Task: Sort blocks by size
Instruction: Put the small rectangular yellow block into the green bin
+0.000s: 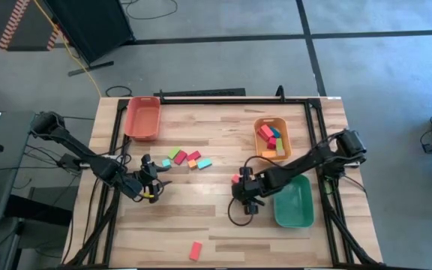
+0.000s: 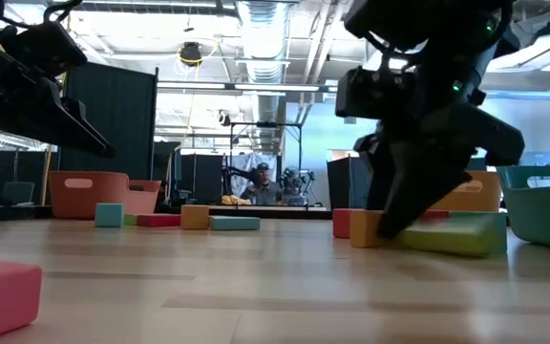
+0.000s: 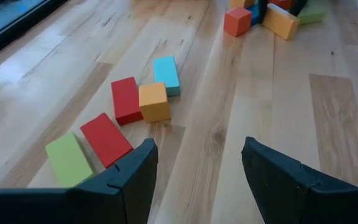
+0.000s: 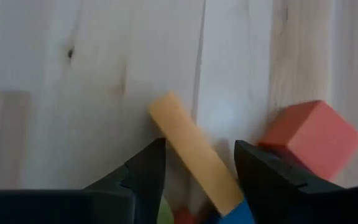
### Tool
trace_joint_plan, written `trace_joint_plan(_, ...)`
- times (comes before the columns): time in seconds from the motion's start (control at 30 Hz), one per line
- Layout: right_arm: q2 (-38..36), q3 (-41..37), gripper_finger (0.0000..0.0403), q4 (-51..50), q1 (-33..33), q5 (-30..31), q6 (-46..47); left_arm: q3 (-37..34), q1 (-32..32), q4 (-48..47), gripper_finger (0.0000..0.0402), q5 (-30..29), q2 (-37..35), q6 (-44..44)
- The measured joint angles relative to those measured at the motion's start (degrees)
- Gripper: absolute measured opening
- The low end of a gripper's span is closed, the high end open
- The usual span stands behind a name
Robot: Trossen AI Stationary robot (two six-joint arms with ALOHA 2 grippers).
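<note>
The right gripper is lowered onto the table just beside the green tray, among a small group of blocks. Its fingers are set on either side of an orange bar; whether the bar is clamped cannot be told. A red cube is seen just beside one finger.

The left gripper is held above the table near the left edge, with its fingers spread apart and nothing between them. A loose group of blocks is laid out ahead of it: a green block, two red blocks, an orange cube and a teal block.

A single pink block is placed well apart near the front edge of the table. Several more blocks are contained in the orange tray. A red-orange tray is positioned at the back left.
</note>
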Motion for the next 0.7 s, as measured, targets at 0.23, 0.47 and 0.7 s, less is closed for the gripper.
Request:
trace_joint_plan(0.23,0.78,2.14,0.0155,-1.77,-0.41,-0.47,0.05,0.00,0.00,-0.10,0.0224,-0.09,0.00,0.05)
trace_joint_plan(0.47,0.71,5.84,0.0078,-6.70,-0.17,-0.45,-0.41,0.02,0.00,-0.15,0.0224,-0.09,0.00,0.53)
trace_joint_plan(0.7,0.56,13.39,0.0078,-17.93,1.57,1.75,0.65,0.02,0.00,-0.17,0.0224,-0.09,0.00,0.91)
